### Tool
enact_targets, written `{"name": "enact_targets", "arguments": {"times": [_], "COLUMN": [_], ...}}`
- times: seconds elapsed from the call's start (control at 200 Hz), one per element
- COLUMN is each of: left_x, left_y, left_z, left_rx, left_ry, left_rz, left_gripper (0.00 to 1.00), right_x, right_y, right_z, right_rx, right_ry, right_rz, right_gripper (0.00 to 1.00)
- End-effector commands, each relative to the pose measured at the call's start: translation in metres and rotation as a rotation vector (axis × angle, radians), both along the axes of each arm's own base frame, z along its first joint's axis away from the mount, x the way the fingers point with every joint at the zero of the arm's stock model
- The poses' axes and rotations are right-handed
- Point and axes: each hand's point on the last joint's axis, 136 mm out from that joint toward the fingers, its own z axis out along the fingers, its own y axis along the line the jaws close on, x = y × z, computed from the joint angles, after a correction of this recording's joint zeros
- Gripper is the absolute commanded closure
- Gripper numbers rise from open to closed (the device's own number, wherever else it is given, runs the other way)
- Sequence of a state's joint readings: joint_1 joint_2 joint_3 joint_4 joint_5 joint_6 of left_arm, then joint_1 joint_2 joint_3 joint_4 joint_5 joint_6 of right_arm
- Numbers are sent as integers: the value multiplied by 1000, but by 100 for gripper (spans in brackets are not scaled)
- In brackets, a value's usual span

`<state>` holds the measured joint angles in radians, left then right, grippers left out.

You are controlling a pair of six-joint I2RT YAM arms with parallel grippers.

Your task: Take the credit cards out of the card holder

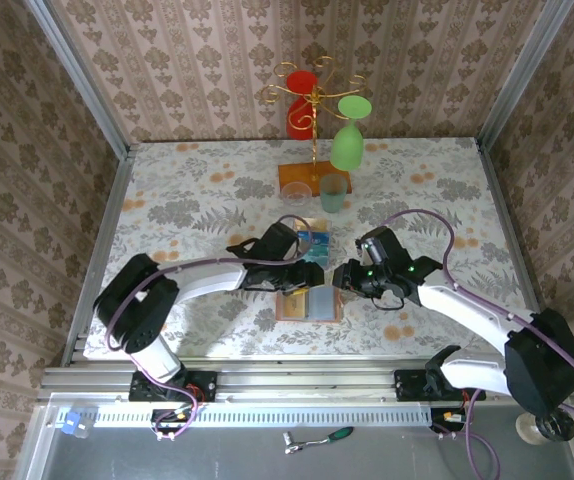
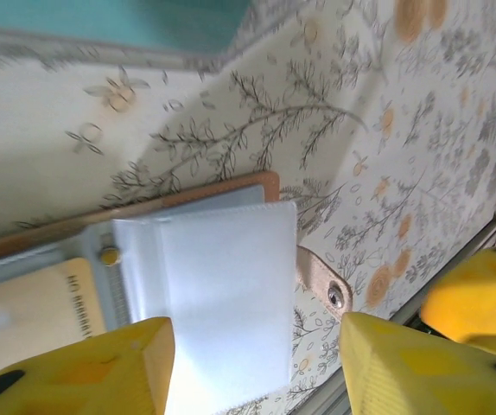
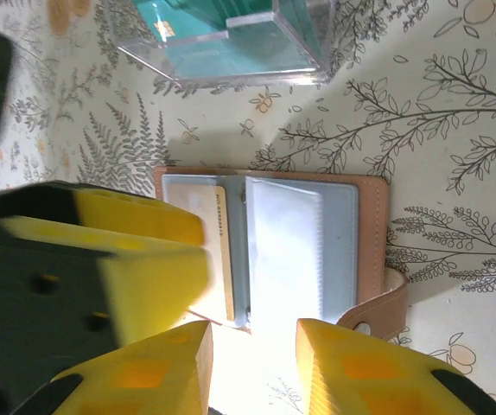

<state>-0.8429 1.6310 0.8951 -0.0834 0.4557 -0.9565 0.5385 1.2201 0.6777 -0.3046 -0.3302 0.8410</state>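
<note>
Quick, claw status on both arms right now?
Left claw: open, straddling the clear sleeve of the card holder, gripping nothing.
Right claw: open, narrower gap, at the card holder's edge, gripping nothing visible.

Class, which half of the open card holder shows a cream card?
The half of the card holder farthest from the snap strap; the strap-side half shows only pale sleeves.

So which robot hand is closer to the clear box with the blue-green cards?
Left, by a little. The left hand lies right beside the left edge of the clear box; the right hand sits off its near right corner, with some tablecloth between.
</note>
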Motion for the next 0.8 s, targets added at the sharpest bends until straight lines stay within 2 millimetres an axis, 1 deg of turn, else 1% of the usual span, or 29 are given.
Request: {"name": "enact_targets", "arguments": {"times": [0.0, 0.15, 0.2, 0.305, 0.435, 0.445, 0.455, 0.595, 0.705, 0.795], "left_x": [-1, -1, -1, -4, -8, -9, -9, -12, -15, -17], "left_y": [28, 53, 60, 69, 75, 76, 76, 82, 84, 87], "left_z": [-9, -16, -19, -25, -33, -34, -35, -46, -52, -56], "left_rx": [70, 119, 128, 137, 143, 145, 147, 149, 153, 160], "left_ry": [-6, -8, -2, 11, 25, 27, 29, 52, 66, 75], "left_rz": [15, 37, 45, 56, 55, 54, 55, 60, 63, 63], "left_gripper": [50, 56, 57, 62, 69, 69, 70, 80, 82, 83], "right_x": [-2, -3, -3, -3, 0, 0, 0, 1, -2, -7], "right_y": [10, 27, 33, 45, 53, 53, 54, 60, 69, 69], "right_z": [-4, -7, -8, -8, 2, -4, -5, -8, -16, -28], "right_rx": [15, 10, 10, 5, -10, -22, -26, -28, -15, -46], "right_ry": [22, 40, 43, 47, 15, 30, 33, 47, 80, 115], "right_rz": [31, 70, 82, 107, 118, 119, 119, 136, 162, 168], "right_gripper": [69, 69, 69, 69, 70, 70, 70, 71, 74, 73]}}
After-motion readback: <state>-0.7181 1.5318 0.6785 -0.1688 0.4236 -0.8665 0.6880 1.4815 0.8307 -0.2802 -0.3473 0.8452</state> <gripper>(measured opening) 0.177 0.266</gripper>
